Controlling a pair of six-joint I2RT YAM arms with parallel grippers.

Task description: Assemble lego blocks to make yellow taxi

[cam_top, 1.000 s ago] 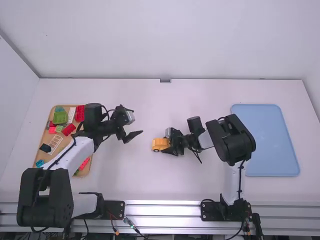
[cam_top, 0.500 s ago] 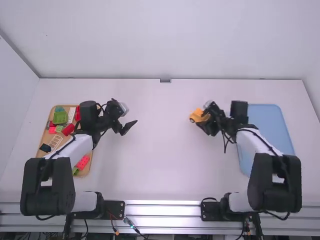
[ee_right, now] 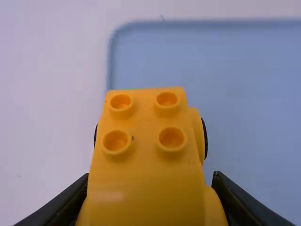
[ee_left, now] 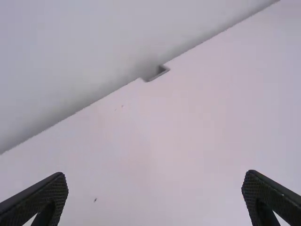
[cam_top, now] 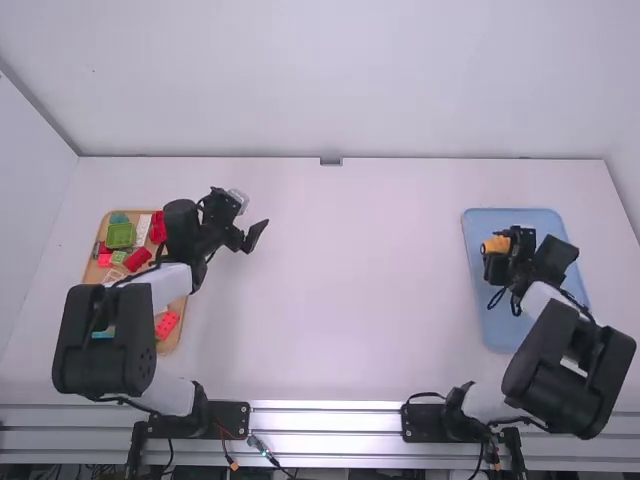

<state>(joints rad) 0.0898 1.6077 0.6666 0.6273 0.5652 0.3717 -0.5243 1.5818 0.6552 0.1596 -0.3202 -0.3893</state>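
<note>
My right gripper (cam_top: pixel 502 262) is at the upper left part of the blue tray (cam_top: pixel 500 330), shut on the yellow taxi (cam_top: pixel 495 244). In the right wrist view the taxi (ee_right: pixel 146 165) sits between the fingers of my right gripper (ee_right: pixel 150 197), its studs and a black wheel showing, with the tray (ee_right: pixel 211 70) beyond it. Whether the taxi touches the tray I cannot tell. My left gripper (cam_top: pixel 250 232) stands open right of the wooden tray; in the left wrist view nothing is between the fingers of my left gripper (ee_left: pixel 155 197).
The wooden tray (cam_top: pixel 176 335) at the left holds loose blocks, among them a green one (cam_top: pixel 121 235) and a red one (cam_top: pixel 137 259), and the left arm partly covers it. A wall (cam_top: pixel 330 80) rises behind the table's far edge.
The right gripper has carried the yellow taxi from the middle of the table rightward to the blue tray. The left gripper has shifted slightly up and left, remaining open.
</note>
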